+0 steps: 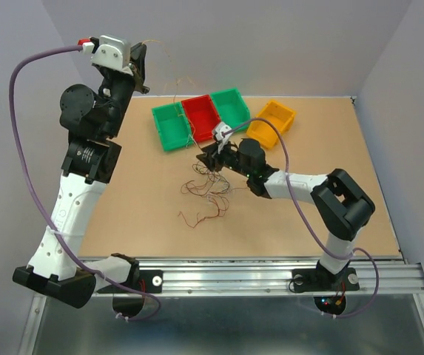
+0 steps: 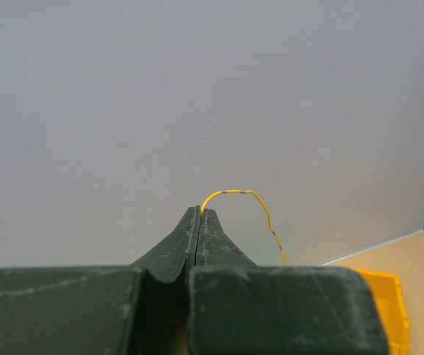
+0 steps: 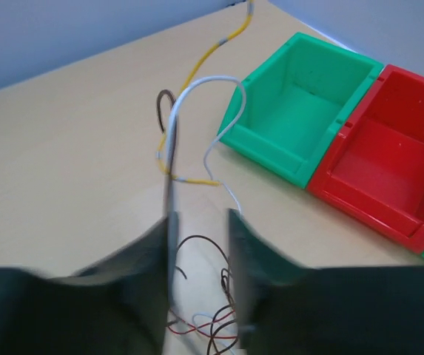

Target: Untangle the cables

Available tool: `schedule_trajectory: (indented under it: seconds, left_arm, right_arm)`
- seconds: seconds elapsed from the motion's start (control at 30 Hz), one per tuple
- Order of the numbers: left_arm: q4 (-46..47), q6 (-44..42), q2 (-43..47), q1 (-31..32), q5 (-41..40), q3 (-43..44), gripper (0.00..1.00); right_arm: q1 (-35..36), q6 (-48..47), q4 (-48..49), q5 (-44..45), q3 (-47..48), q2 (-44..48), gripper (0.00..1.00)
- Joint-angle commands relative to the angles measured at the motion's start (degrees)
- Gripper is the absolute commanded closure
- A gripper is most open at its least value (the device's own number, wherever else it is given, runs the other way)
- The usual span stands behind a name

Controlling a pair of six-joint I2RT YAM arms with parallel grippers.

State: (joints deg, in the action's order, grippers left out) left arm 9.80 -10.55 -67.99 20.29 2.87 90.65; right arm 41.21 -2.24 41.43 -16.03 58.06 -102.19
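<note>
Presently catalogued: left hand [image 2: 199,214], raised high above the far left corner of the bench [image 1: 138,222], fingers pressed flat together with no gap, nipping the end of a yellow cable [image 2: 240,192] marked with dark bands; cable arching up and over from the tips, then dropping away toward the bins. Right hand [image 3: 200,222], low over the middle of the bench, just in front of the bins, fingers parted to a moderate gap and closed on nothing; a white cable [image 3: 197,83] rising in a tall loop ahead of it and running down along the inner face of one finger, touching or merely beside it not to be told. Same banded yellow cable seen from the right wrist, slanting down from the far edge of the bench and crossing the white loop low, beside a short brown hook of wire. Cables [image 1: 206,194], the main lot: a loose tangle of brown, red and pale loops lying flat on the bench, directly under and nearer the arm bases than the right hand. Bins, four in a row at the far side: green bin [image 1: 171,127], red bin [image 1: 200,115], second green bin [image 1: 231,105], yellow bin [image 1: 272,123], the last angled apart from the rest.
</note>
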Motion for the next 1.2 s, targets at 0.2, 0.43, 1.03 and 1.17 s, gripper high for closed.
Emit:
schedule_trajectory:
  seconds: [0.2,0.43,1.03,1.17]
  left_arm:
    - [-0.04,0.09,-4.07,-0.08,-6.87,7.86,1.0]
    - [2.83,3.59,-6.29,-6.92,-11.32,8.16,1.0]
    - [10.49,10.02,-4.17,-13.96,-8.43,-2.14,1.0]
    - [11.55,9.93,-4.17,-13.97,0.37,-4.17,1.0]
  right_arm:
    - [-0.17,-0.39,2.09,-2.44,-2.14,6.2,0.99]
    - [-0.95,5.46,-15.2,25.98,-10.33,24.21,0.99]
    - [-25.03,26.76,-33.7,43.99,-16.05,34.16,1.0]
    - [-25.48,23.07,-33.7,34.69,-15.88,34.87,0.99]
